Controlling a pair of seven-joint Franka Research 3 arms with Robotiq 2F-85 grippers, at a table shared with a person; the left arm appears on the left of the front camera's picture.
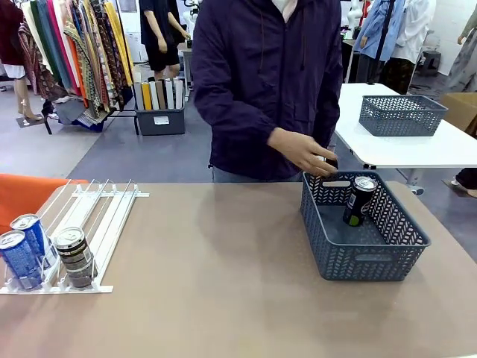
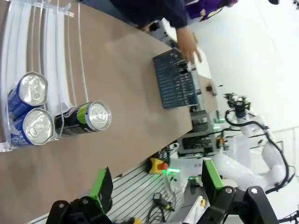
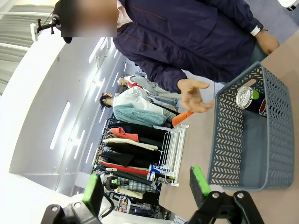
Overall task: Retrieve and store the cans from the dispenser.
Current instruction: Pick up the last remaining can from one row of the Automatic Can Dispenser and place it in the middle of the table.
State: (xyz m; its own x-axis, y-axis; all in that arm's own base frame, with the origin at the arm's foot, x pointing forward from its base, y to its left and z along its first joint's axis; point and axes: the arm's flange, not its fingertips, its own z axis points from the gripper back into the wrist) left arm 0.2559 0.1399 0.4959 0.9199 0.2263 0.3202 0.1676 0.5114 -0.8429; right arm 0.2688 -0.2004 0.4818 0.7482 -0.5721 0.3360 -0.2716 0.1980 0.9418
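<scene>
The white dispenser (image 1: 104, 216) lies at the table's left. At its front stop stand two blue cans (image 1: 21, 259) and a black can (image 1: 74, 256). Another black can (image 1: 359, 200) leans inside the grey mesh basket (image 1: 373, 257) at the right. The person's hand (image 1: 305, 154) hovers over the basket's far rim, holding nothing. In the left wrist view my left gripper (image 2: 156, 182) is open and empty, off the table's near edge, with the blue cans (image 2: 30, 109) and the black can (image 2: 86, 116) ahead of it. My right gripper (image 3: 145, 186) is open too, short of the basket (image 3: 243, 140) and its can (image 3: 247, 98).
The person stands at the far side of the table, behind the basket. A second grey basket (image 1: 402, 114) sits on a white table at the back right. An orange cloth (image 1: 22, 195) lies beside the dispenser's far left. Bare tabletop (image 1: 223, 261) stretches between dispenser and basket.
</scene>
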